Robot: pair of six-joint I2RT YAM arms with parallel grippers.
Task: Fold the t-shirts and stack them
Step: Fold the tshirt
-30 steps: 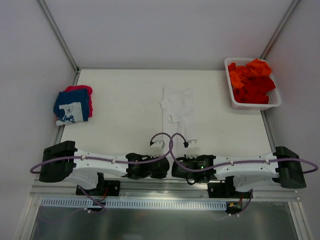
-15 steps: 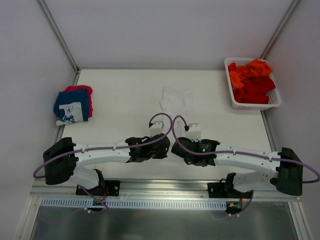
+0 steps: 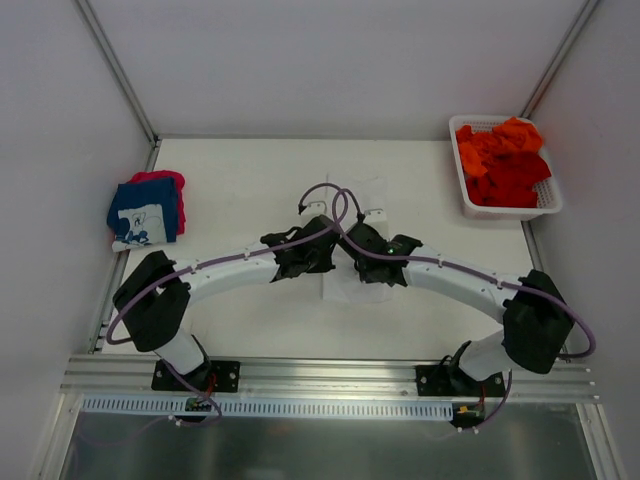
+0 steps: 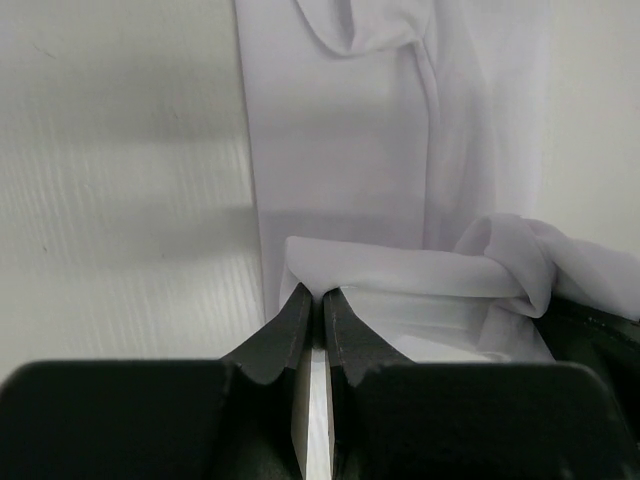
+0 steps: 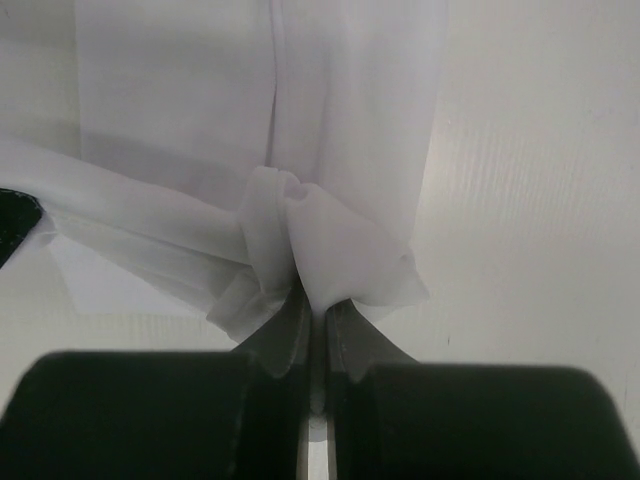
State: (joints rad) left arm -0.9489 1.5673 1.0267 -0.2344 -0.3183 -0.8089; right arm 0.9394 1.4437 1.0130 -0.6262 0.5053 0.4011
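A white t-shirt (image 3: 348, 290) lies lengthwise in the middle of the table. Both arms reach over it. My left gripper (image 3: 319, 207) is shut on the shirt's near hem, with a fold of white cloth (image 4: 400, 270) bunched at its tips (image 4: 312, 292). My right gripper (image 3: 373, 210) is shut on the same hem, a puff of cloth (image 5: 330, 240) pinched at its tips (image 5: 315, 305). The lifted hem hangs over the flat part of the shirt (image 4: 340, 150). A folded navy t-shirt (image 3: 145, 212) with white print lies on a pink-red one (image 3: 162, 178) at the left.
A white lattice basket (image 3: 508, 211) at the far right corner holds crumpled orange and red t-shirts (image 3: 505, 165). Metal rails (image 3: 130, 250) run along the table's left and right edges. The arm bases stand at the near edge.
Both arms have swung from the near edge toward the far side, carrying the white shirt's near hem over the rest of the shirt. Both grippers stayed shut.
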